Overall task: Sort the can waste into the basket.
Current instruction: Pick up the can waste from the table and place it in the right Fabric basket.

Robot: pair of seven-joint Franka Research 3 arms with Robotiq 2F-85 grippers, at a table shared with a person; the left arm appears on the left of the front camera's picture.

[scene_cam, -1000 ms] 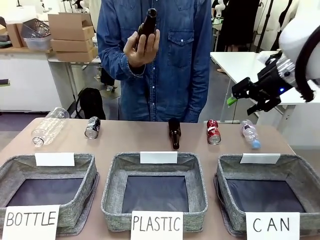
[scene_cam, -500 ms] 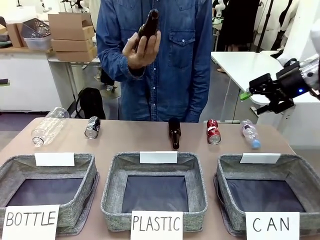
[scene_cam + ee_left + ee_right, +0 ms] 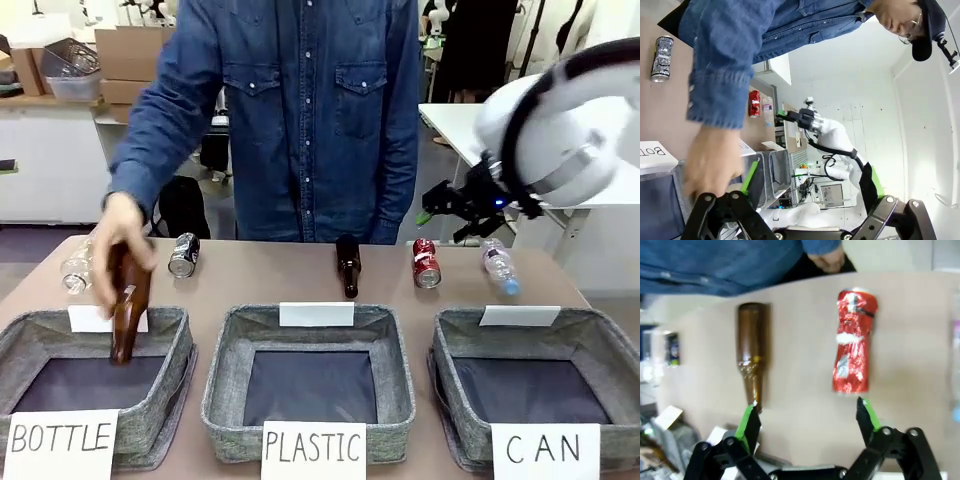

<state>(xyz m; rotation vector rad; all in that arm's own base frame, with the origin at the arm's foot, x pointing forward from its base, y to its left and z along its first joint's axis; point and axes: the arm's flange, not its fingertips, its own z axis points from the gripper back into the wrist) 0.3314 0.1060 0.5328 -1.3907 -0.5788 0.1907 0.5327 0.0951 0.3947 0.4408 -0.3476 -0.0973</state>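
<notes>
Right wrist view: right gripper point(image 3: 806, 407) spread wide, empty, over the dented red can point(image 3: 852, 342) lying beside a brown bottle point(image 3: 751, 347). Front view adds the CAN basket point(image 3: 600, 345) at the near edge, black-silver can point(image 3: 185, 254) far left.

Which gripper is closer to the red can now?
Right. The right gripper is moving down, open, toward the red can; the left gripper is far off, near the BOTTLE basket.

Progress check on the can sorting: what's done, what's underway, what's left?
Done: nothing; the CAN basket holds no cans. Underway: the right gripper, open, is moving down toward the red can, not yet touching it. Left: both that can and the black-and-silver can.
</notes>
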